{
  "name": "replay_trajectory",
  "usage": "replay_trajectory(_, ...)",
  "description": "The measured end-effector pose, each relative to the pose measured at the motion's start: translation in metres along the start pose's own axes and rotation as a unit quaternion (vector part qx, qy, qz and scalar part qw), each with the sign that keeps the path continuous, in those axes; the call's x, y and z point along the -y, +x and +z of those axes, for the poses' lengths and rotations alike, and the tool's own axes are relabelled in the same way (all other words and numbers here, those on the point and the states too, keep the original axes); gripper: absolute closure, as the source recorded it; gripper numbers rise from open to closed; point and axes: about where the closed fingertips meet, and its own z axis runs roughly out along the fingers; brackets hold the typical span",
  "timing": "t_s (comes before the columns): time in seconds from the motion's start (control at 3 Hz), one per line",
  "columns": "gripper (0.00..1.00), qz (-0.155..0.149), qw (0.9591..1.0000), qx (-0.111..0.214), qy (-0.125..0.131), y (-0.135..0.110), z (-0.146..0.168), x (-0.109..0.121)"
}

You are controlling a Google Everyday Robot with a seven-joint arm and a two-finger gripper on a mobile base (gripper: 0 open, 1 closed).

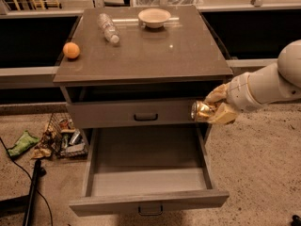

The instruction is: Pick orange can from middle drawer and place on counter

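Note:
My gripper [214, 108] is shut on the orange can [202, 111], a dull gold-brown can with its shiny end facing left. It holds the can in the air at the cabinet's right side, level with the shallow drawer front, above the right wall of the open middle drawer [148, 199]. The drawer is pulled out and its inside shows nothing in it. The counter [155, 51] lies above and to the left of the can.
On the counter stand a white bowl [154, 17] at the back, a clear plastic bottle [108, 28] lying down, and an orange fruit [71, 50] at the left edge. A wire basket of litter [63, 138] and a black cable [33, 192] lie on the floor at left.

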Motion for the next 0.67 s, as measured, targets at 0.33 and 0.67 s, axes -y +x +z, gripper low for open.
replay_trajectory(0.33, 1.00, -0.012, 0.9992, 0.010, 0.037, -0.011, -0.018, 0.029)
replay_trajectory(0.67, 1.00, -0.048, 0.9949, 0.015, 0.087, -0.032, -0.047, 0.072)
